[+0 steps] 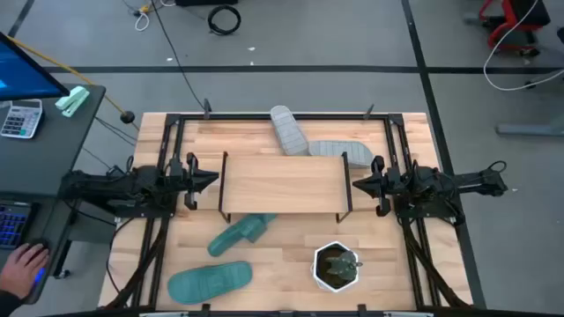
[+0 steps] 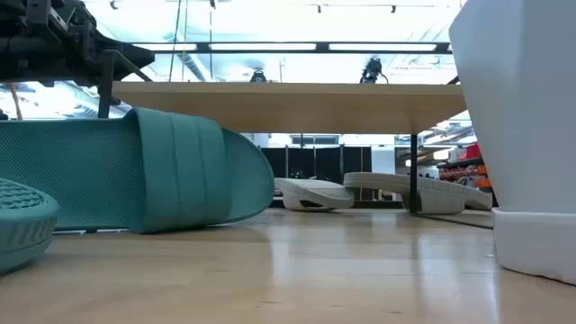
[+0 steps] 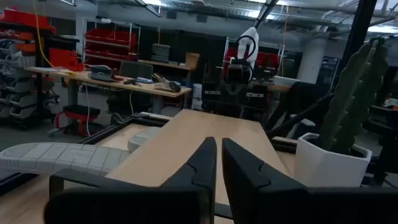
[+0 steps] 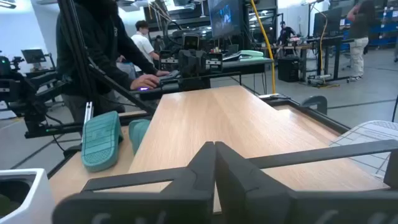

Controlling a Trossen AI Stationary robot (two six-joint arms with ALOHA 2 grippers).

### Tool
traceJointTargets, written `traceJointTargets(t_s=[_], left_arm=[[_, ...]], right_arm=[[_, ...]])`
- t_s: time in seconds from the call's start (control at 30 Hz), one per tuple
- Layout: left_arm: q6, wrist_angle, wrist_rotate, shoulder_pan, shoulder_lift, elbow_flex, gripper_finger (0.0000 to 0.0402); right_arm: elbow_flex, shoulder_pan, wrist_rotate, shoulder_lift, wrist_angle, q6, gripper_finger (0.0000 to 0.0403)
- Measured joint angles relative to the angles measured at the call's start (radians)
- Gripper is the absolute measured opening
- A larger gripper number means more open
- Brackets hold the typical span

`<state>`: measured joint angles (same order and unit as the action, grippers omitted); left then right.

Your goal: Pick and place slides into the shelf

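My two arms are dark, matte black, built of jointed blocky segments with thin black cables looped along them. My left claw (image 1: 214, 179) and my right claw (image 1: 355, 184) each taper into two flat, angular black fingers (image 3: 202, 163) with bevelled edges.

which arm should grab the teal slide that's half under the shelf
Left, probably. That teal slide lies toward the left gripper's end of the shelf, while the right gripper waits at the far end, with the potted cactus on its side.

Grey floor (image 1: 352, 35) w/ black tape lines, side desk (image 1: 53, 132), red bins (image 3: 109, 37), ceiling strip lights (image 2: 270, 47)
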<state>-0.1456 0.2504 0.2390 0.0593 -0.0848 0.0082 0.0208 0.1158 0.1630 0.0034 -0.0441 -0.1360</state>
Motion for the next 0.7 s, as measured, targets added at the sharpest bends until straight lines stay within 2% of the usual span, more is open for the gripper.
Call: traceJointTargets(t_s=[0.23,0.7], left_arm=[[0.000,0.000,0.000,0.000,0.000,0.000,0.0040],[0.000,0.000,0.000,0.000,0.000,0.000,0.0031]], right_arm=[[0.000,0.000,0.000,0.000,0.000,0.000,0.0018],[0.000,0.000,0.000,0.000,0.000,0.000,0.0018]])
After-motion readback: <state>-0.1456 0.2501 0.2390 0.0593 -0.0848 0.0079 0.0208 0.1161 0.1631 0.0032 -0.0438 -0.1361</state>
